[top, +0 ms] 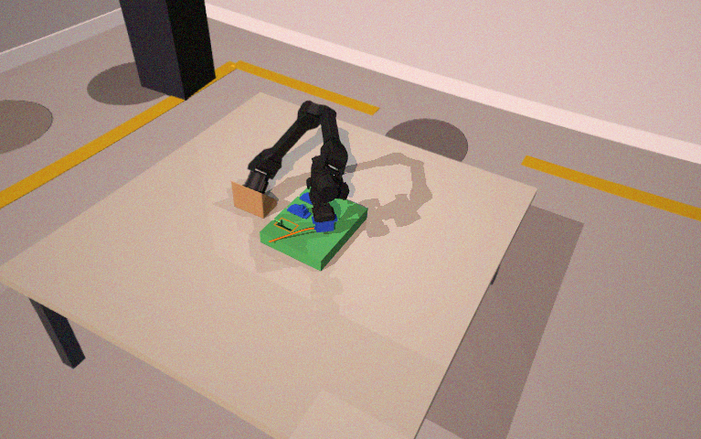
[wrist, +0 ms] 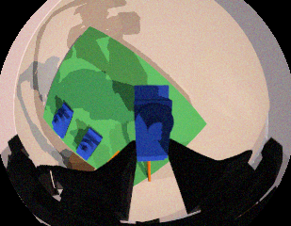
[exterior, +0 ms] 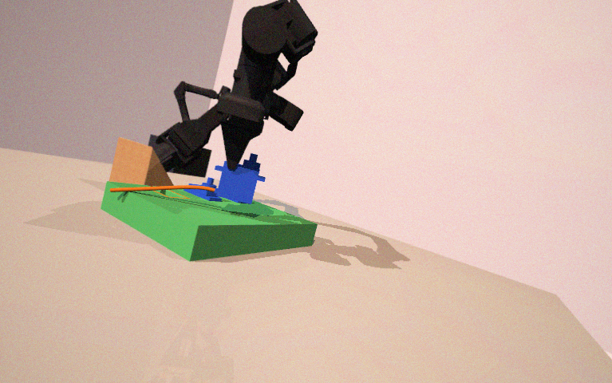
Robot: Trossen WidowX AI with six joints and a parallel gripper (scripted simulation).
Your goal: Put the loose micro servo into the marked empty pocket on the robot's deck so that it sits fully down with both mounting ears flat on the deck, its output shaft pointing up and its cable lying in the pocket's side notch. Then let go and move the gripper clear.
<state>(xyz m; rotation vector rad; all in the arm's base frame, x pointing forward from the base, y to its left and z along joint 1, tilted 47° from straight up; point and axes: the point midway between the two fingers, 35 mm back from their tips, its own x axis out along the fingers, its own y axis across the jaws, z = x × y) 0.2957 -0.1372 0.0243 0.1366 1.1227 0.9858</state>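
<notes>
Evidently, the servo [top: 323,224] [exterior: 238,183] [wrist: 153,127] looks blue, shaft pointing up.

The deck [top: 315,252] [exterior: 252,239] [wrist: 84,85] lies on the bench [top: 180,272] [exterior: 299,322] [wrist: 220,61]. In the top view, the block [top: 247,199] [exterior: 131,161] [wrist: 81,161] stands left of the deck, and the arm's foot [top: 256,182] [exterior: 171,152] is just behind this block. The loose servo [top: 324,224] [exterior: 238,184] [wrist: 152,127] is between the fingers [top: 323,211] [exterior: 234,147], above the deck. In the same view its cable [top: 292,233] [exterior: 161,188] [wrist: 149,171] goes to the left, passing before the marked pocket [top: 286,224]. Behind the pocket is the nearer seated servo [top: 299,210] [wrist: 89,143]; the farther seated servo [top: 305,197] [wrist: 62,120] is behind that one, both on the deck.
</notes>
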